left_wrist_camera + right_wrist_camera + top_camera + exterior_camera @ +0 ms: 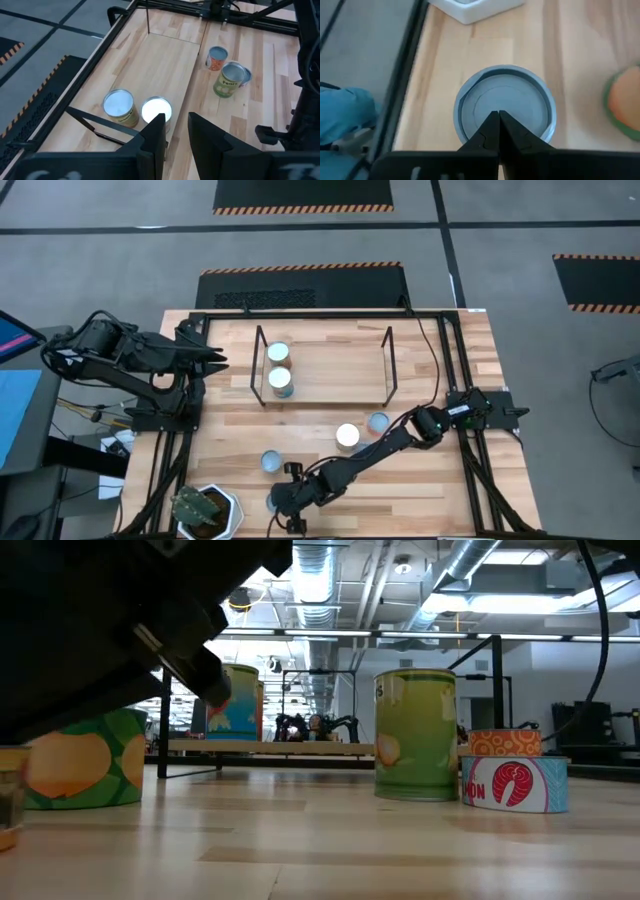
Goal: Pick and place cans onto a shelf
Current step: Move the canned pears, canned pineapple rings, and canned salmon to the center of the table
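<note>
Two cans [279, 352] [281, 381] stand on the left end of the light-wood shelf [330, 370]. Several more cans stand on the table: a white-topped one [347, 436], pale-blue-topped ones [378, 422] [271, 461], and one near the front edge [520, 95]. My right gripper [498, 117] is shut, its fingertips over the middle of that near can's grey-blue top. My left gripper [176, 125] hangs open above the table's left side, by the shelf's left end, with nothing between its fingers. My right gripper points its shut fingertips [492, 125] slanting down at the round top [485, 100] of the upright can, which stands on the table. I cannot tell whether the tips touch the top.
A white hexagonal pot [208, 510] with a green plant stands at the near left corner, close to my right gripper. In the low view a tall green can [415, 735] and a flat salmon tin [515, 783] stand mid-table. The table's black frame [455, 360] runs along its edges.
</note>
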